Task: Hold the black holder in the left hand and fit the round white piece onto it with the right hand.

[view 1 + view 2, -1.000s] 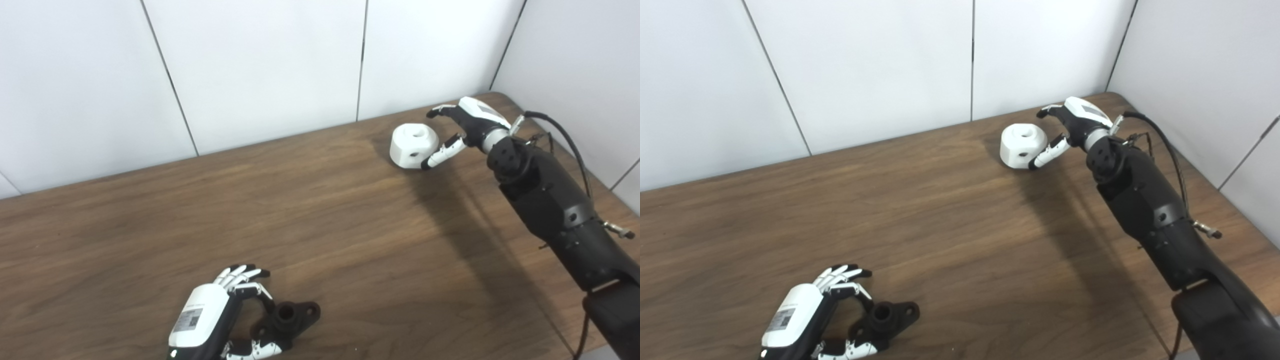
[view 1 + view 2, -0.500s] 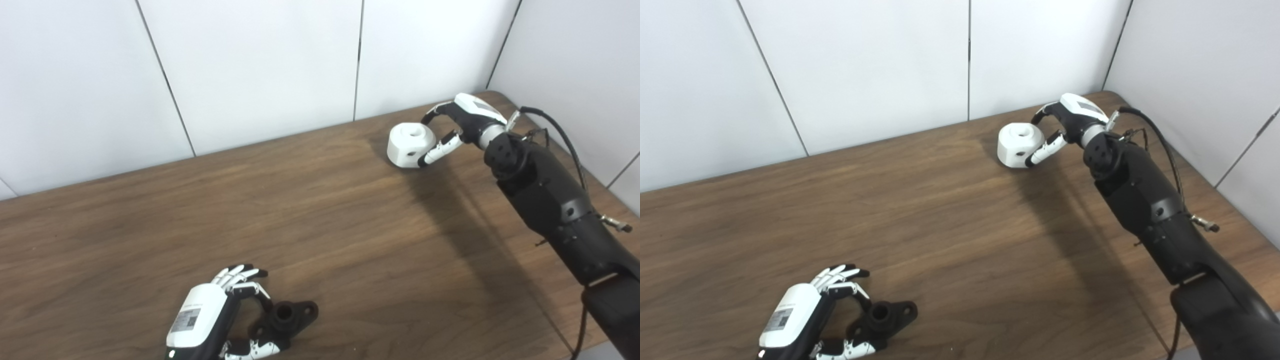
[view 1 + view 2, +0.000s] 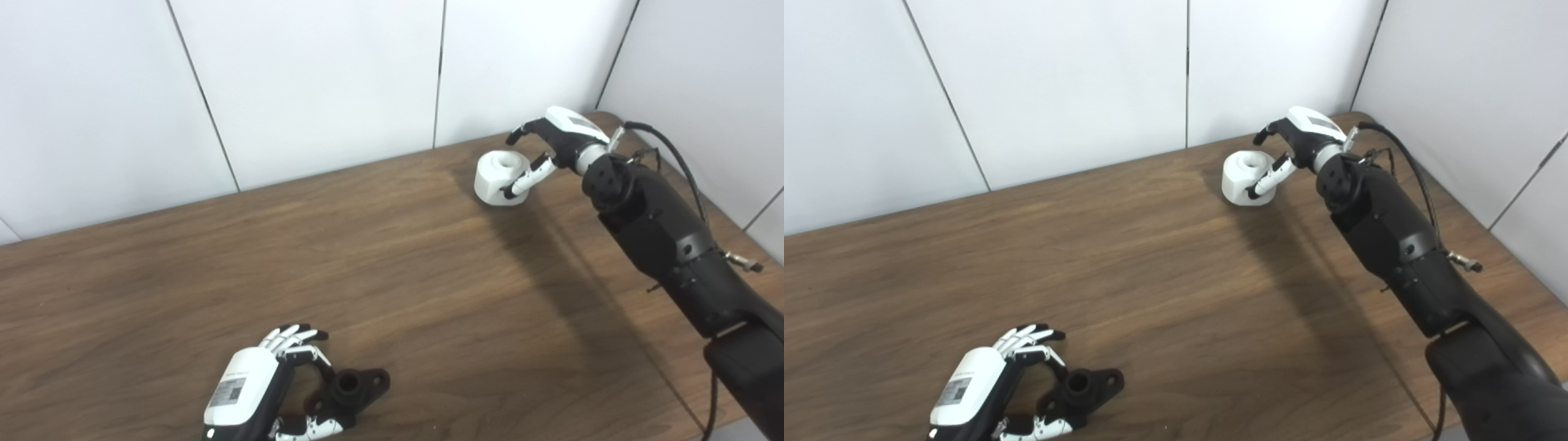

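Reaching to the far right corner of the tabletop, the right hand sits around the white piece: the thumb lies against its near side, the other fingers curl over the far rim. Whether they press on it yet I cannot tell; the piece rests on the wood, and the fingers look narrowed around it, not clamped.

The white piece looks like a rigid moulded or printed part: a squat, round-topped block with flattened sides and a bore down through the top. I judge it light for its bulk, hard, and smooth enough to slip. The flat sides seem the best place to pinch, thumb on one and fingers opposite, low enough that the piece does not squirt upward, and clear of the top bore.

Well apart, at the near left edge, the holder lies on the tabletop, a black stiff part with a short upright tube and a flange with a hole. The left hand is cupped round its left side, fingers bent and thumb below the base, touching or nearly so; a firm hold is not evident. It probably weighs little and will not bend. Holding it by the flange should leave the tube free for the piece.
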### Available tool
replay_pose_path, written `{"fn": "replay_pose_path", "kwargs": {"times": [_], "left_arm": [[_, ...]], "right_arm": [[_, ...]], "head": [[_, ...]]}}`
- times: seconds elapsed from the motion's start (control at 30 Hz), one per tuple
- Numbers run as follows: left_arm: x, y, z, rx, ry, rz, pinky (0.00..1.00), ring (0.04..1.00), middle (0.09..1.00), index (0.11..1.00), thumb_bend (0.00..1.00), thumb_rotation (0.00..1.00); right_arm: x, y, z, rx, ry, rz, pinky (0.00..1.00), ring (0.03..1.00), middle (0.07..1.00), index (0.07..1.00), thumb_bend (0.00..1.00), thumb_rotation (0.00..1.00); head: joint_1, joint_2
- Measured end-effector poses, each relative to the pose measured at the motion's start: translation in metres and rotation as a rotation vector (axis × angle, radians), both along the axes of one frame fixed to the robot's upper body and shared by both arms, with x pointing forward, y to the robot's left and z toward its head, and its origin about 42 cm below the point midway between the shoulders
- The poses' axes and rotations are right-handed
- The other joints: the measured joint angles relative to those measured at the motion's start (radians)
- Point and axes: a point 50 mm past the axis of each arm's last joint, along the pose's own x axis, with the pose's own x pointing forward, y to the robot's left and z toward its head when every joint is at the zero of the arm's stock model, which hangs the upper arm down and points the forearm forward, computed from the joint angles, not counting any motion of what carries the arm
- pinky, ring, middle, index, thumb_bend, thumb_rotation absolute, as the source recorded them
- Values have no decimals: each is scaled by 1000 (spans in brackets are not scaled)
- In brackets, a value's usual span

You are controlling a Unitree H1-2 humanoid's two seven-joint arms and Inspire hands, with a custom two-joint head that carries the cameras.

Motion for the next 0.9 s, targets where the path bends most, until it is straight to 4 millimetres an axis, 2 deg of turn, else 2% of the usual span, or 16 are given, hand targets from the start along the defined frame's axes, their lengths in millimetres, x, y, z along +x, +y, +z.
{"fn": "replay_pose_path", "kwargs": {"times": [0.23,0.5,0.9], "left_arm": [[0,0,0,10,-5,0,895,901,823,486,515,53],[0,-1,1,17,-10,-1,892,904,826,487,515,54],[0,-1,1,21,-9,-1,885,896,820,486,514,55]], "right_arm": [[0,1,-1,-8,11,7,926,941,878,734,906,223],[0,-3,-1,-62,28,7,942,943,879,717,850,210],[0,-8,2,-88,36,4,927,938,871,706,865,208]], "head": [[5,15],[5,29],[8,40]]}}
